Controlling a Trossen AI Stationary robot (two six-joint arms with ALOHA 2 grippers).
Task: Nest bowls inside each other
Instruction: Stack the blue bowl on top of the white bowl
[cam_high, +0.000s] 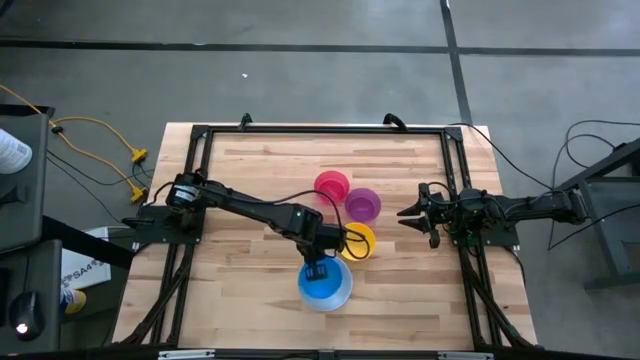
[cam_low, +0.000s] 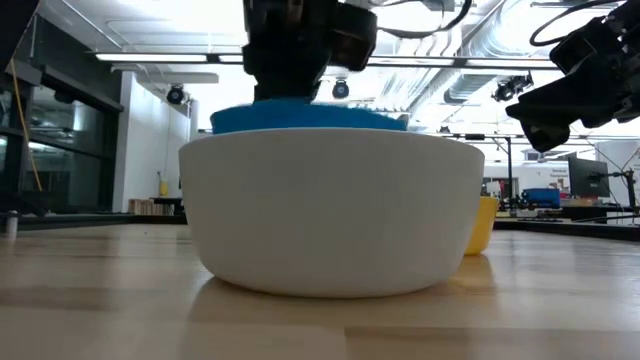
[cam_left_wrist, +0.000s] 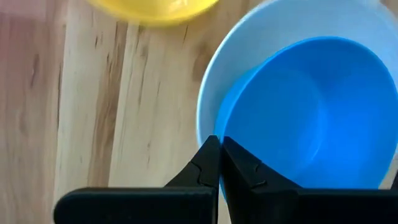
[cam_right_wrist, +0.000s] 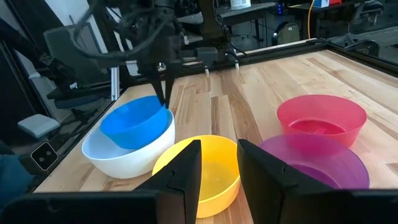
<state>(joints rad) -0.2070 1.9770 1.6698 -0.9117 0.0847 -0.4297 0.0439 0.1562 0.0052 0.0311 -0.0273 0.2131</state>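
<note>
The blue bowl (cam_right_wrist: 134, 121) sits tilted inside the larger white bowl (cam_right_wrist: 121, 162), near the table's front middle (cam_high: 325, 285). My left gripper (cam_left_wrist: 220, 142) stands over it, pointing steeply down, shut on its rim. The yellow bowl (cam_high: 358, 241) stands on the table just beyond, and the purple bowl (cam_high: 363, 204) and the pink bowl (cam_high: 332, 186) stand farther back. My right gripper (cam_high: 408, 215) waits open at the right side, clear of all bowls. My left gripper pinches the blue bowl's rim (cam_left_wrist: 225, 111) between its two fingers, on the side nearest the yellow bowl. The fingers (cam_right_wrist: 163, 87) come from above, slanting down. The bowl hangs tilted, held side highest, its lower part down inside the white bowl.
The yellow bowl (cam_right_wrist: 205, 168) stands close beside the white bowl. A black metal frame (cam_high: 200, 135) runs round the wooden table. Bare wood lies to the left of the white bowl (cam_left_wrist: 93, 124) and along the front edge.
</note>
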